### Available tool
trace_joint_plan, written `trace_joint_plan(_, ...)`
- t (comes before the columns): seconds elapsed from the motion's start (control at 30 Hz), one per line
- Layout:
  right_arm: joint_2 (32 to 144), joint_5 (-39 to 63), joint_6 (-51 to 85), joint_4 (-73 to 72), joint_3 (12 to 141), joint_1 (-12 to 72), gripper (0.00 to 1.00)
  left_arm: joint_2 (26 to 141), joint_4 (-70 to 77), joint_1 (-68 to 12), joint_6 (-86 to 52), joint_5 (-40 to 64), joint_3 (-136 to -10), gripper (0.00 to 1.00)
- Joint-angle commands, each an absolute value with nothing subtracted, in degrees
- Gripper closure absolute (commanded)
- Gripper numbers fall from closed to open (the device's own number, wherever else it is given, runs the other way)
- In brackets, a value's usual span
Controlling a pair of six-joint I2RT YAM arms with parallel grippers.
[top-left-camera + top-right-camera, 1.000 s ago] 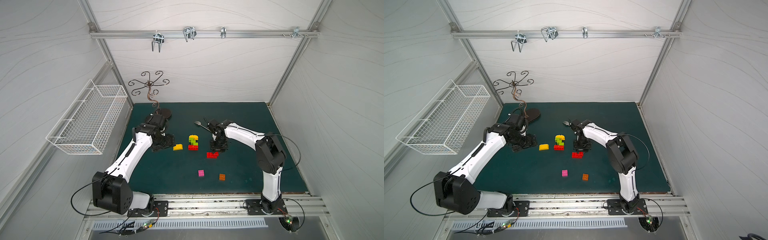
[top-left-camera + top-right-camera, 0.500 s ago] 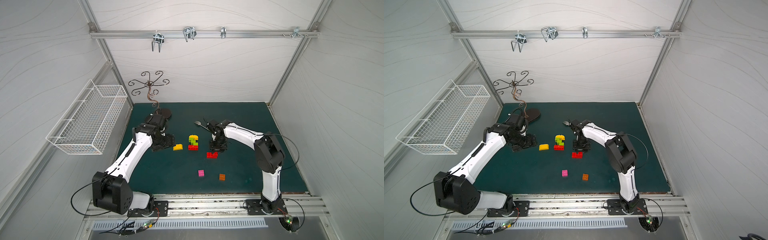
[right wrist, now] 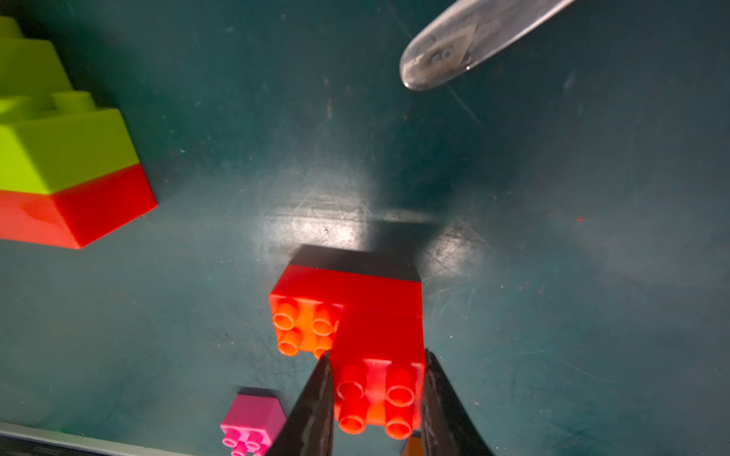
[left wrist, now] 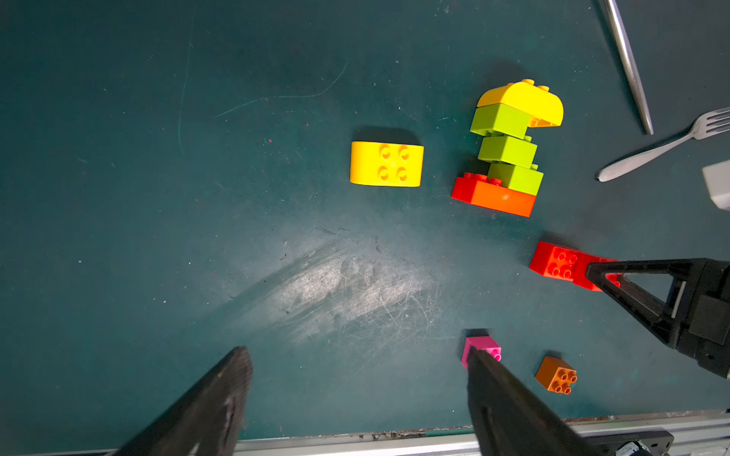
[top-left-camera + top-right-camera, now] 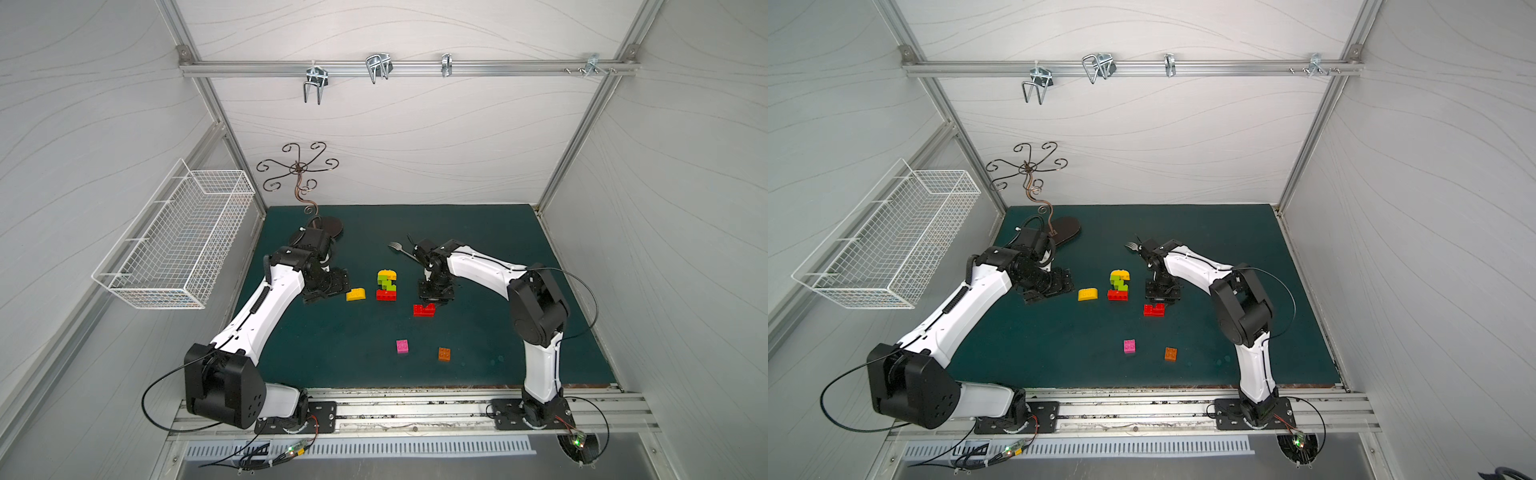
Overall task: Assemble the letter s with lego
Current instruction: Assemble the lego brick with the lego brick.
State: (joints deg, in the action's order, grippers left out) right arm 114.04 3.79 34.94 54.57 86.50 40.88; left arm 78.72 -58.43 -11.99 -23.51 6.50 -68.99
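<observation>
The right hand (image 3: 377,355) is clenched on the small red brick (image 3: 375,379); its two black fingers (image 3: 316,395) press against that brick's opposite sides. The small red brick sits on the right end of a long red brick (image 3: 304,300), whose remaining four studs are bare. This joined red pair appears to rest on the table (image 5: 478,232), to the right of the stack (image 5: 386,285) and a little nearer.

The stack lies on its side near the middle of the table. It has a red brick at the base, three lime green bricks stepped beyond it, and a yellow brick with a rounded top at the far end.

The left hand (image 4: 357,355) is released, its fingers spread wide with nothing between them; in both top views it hangs well above the table, at the left of the bricks. A loose yellow brick (image 5: 355,294) lies studs up between that hand and the stack, near the stack's red base but apart from it.

A pink brick (image 5: 402,345) and an orange brick (image 5: 444,353) lie toward the near edge, side by side yet well apart, the pink one on the left; both have their studs up.

A metal fork (image 5: 397,248) lies on the far side, beside the right arm's wrist.
</observation>
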Motion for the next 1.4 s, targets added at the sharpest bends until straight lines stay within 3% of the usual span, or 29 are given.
trace_joint_plan(0.0, 114.98, 3.16, 36.01, 55.46, 83.64, 42.35, 1.0, 78.13, -58.44, -11.51, -22.2, 6.57, -69.52, 0.12)
trace_joint_plan(1.37, 116.45, -0.55, 38.72, 48.59, 72.98, 44.26, 1.0, 77.61, -59.85, -11.36, -22.19, 5.99, -69.92, 0.12)
